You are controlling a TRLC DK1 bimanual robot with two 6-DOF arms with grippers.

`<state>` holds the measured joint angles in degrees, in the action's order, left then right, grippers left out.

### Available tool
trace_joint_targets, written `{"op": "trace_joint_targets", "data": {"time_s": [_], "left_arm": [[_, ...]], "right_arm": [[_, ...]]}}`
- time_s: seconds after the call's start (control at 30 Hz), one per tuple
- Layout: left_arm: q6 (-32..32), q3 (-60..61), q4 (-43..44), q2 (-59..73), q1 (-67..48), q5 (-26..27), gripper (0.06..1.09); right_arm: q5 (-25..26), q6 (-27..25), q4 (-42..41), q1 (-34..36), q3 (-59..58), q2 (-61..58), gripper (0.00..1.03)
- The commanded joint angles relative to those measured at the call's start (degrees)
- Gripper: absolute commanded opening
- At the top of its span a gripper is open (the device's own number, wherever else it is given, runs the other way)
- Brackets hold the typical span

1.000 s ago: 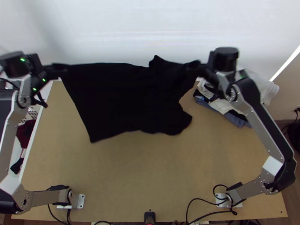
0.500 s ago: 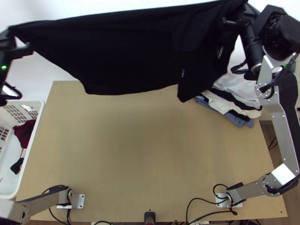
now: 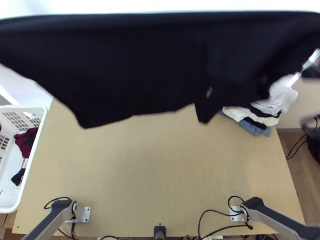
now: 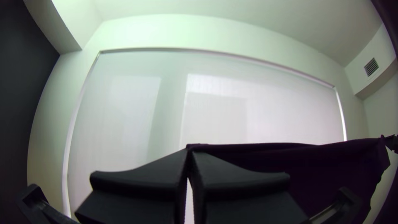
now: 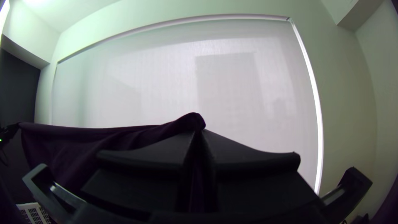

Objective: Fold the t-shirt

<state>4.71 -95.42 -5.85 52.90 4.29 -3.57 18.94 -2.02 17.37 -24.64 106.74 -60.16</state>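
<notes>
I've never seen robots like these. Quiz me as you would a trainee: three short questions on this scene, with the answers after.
1. True or false: the dark t-shirt is lying flat on the table.

2. In the top view, what is beside the table's left edge?
a) a lamp
b) a white basket with clothes in it
c) a potted plant

3. Fill in the missing word: the left gripper and the right gripper each have their fingers ____ on the t-shirt, which stretches between them.

Key: 1. False, it is held up; 2. b; 3. shut.

L pincer & R pincer closed, tips tog., up high.
</notes>
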Motion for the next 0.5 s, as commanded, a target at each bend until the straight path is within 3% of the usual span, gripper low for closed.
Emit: {"op": "trace_joint_targets", "data": {"time_s": [0.0,0.33,0.47], "left_arm": [[1.27,5.94,3.83,-7.73,0.28,-1.26,0.09],[11.29,6.47,-13.05,-15.55,-1.31,-1.08,0.09],[12.16,9.9,-20.08,-18.28,-1.66,-0.21,0.09]], "right_arm": [[2.15,-0.88,2.23,-0.32,-2.94,8.13,0.03],[0.84,5.71,20.87,-1.11,-4.7,17.18,0.03],[-3.12,13.71,32.73,-1.11,-6.72,18.33,0.03]]}}
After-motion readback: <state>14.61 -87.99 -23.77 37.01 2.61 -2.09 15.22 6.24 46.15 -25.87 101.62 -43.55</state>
